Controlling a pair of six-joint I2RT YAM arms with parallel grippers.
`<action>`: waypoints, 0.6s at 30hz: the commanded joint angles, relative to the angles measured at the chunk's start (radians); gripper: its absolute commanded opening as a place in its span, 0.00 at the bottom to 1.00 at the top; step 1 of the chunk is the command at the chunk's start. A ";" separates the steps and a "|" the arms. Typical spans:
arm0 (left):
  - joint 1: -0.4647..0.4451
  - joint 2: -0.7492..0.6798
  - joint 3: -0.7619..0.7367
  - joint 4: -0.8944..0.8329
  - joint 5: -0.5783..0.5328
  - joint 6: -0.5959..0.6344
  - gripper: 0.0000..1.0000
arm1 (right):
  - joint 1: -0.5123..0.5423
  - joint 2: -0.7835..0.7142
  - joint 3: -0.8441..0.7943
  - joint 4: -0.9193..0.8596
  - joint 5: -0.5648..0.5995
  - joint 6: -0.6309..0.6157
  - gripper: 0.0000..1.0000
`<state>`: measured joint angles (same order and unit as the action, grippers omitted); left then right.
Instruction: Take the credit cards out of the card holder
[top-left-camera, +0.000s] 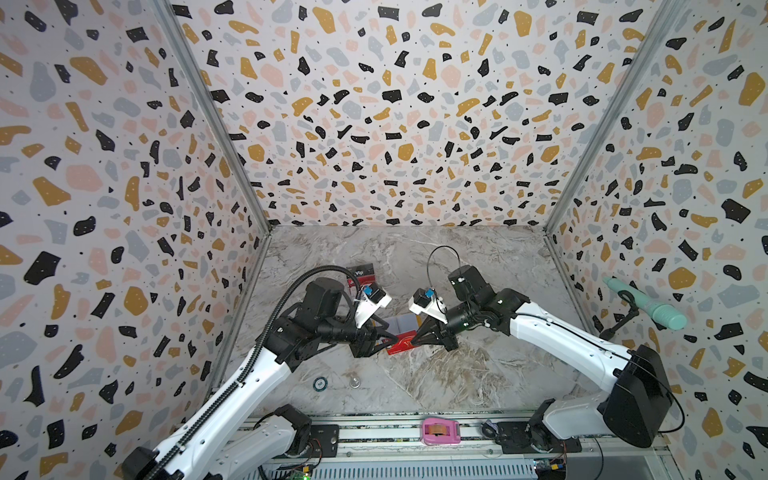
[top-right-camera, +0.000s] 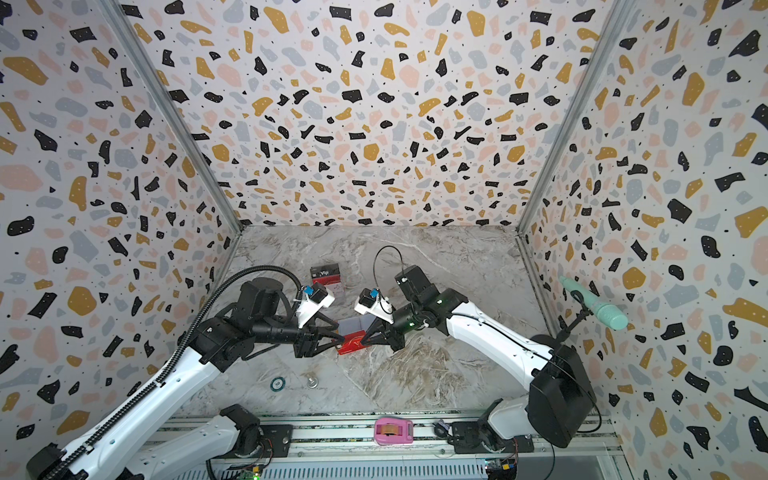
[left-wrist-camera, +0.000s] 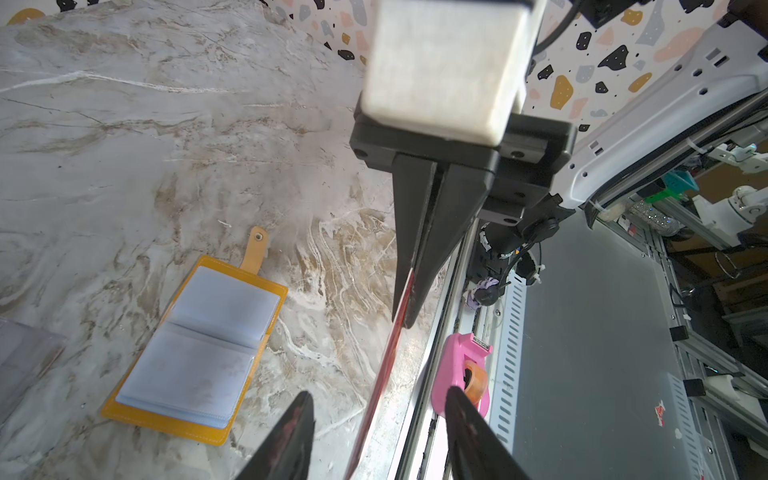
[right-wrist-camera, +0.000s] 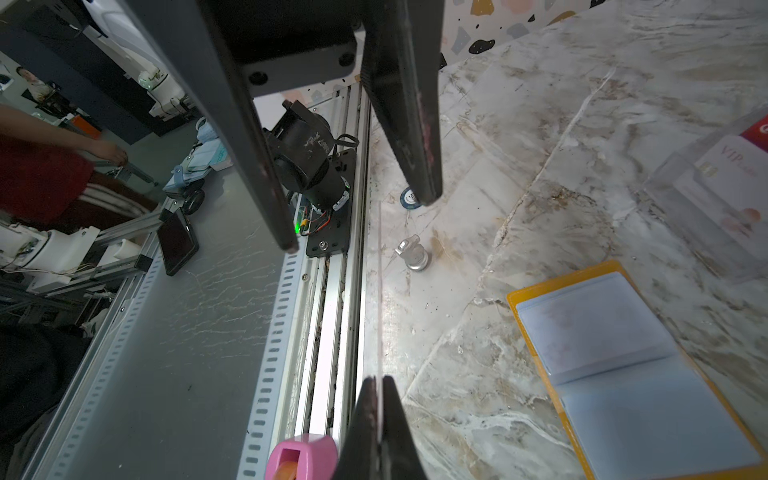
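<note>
Passing the red card (top-left-camera: 402, 344) from 1 claw to the other looks like the step in hand. The right claw (left-wrist-camera: 405, 320) is clamped on the card's far end and holds it on edge in the air. The left claw (left-wrist-camera: 379, 392) stands open with 1 finger on each side of the near end, neither finger touching the card yet as far as the left wrist view shows.

The card holder (left-wrist-camera: 191, 345) lies open and flat on the desk (left-wrist-camera: 124, 124), below and just beside both claws. Its 2 visible sleeves look empty. A white card (right-wrist-camera: 725, 183) already sits in a clear stand (right-wrist-camera: 673, 174), off to the side of the right claw, beyond the holder.

To do this well, the left claw should close squarely on the card's flat faces — not on a corner. It should take a good overlap of the near end, because thin, slick plastic can pivot or slip in a shallow pinch. The card needs to sit midway between the fingers, so that neither finger pushes it sideways and bends it against the right claw's grip. The right claw should let go only once the left pinch is firm — otherwise the card may drop back onto the holder.
</note>
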<state>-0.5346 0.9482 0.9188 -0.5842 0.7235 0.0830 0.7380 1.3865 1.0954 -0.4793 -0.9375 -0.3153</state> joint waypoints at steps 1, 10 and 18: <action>-0.010 -0.009 0.023 -0.011 0.031 0.020 0.49 | 0.011 0.006 0.045 -0.060 -0.037 -0.050 0.00; -0.027 0.016 0.029 -0.033 0.058 0.023 0.42 | 0.017 0.025 0.073 -0.073 -0.048 -0.078 0.00; -0.041 0.032 0.040 -0.052 0.037 0.029 0.33 | 0.020 0.030 0.083 -0.073 -0.050 -0.083 0.00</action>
<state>-0.5697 0.9798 0.9192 -0.6285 0.7509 0.0944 0.7528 1.4261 1.1385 -0.5243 -0.9646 -0.3767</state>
